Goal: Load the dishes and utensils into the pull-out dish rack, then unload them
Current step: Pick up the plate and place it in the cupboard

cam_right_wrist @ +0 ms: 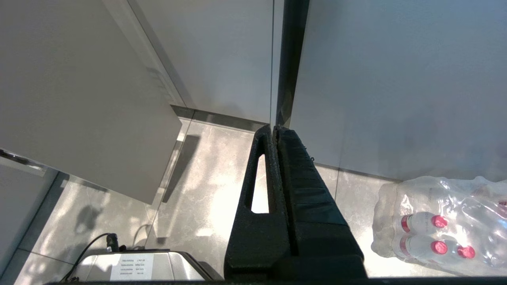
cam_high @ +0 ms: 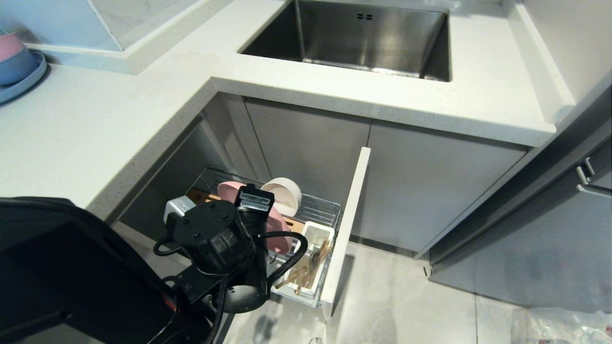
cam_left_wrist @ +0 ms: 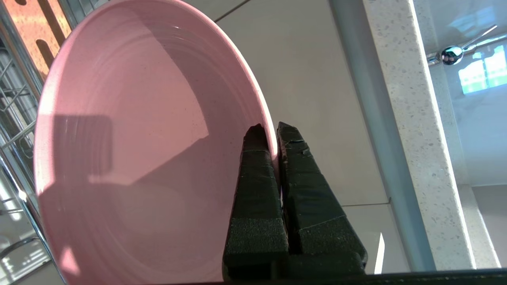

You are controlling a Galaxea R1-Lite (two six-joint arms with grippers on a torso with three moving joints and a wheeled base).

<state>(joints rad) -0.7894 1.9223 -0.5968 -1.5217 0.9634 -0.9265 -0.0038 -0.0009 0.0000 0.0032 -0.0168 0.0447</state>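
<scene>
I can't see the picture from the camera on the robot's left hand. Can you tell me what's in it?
The left gripper pinches the rim of a big pink plate, its black jaws shut on the edge. Wire bars and a slotted wooden strip of the dish rack show behind the plate, with a white counter edge on the other side.

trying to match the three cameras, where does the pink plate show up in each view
Head view: the pink plate stands on edge in the pull-out dish rack, mostly hidden behind the left arm.
Left wrist view: the plate fills the picture's left half, its rim pinched by the left gripper.
Right wrist view: not in it.
Shared landmark: the slotted wood strip, in the head and left wrist views.
</scene>
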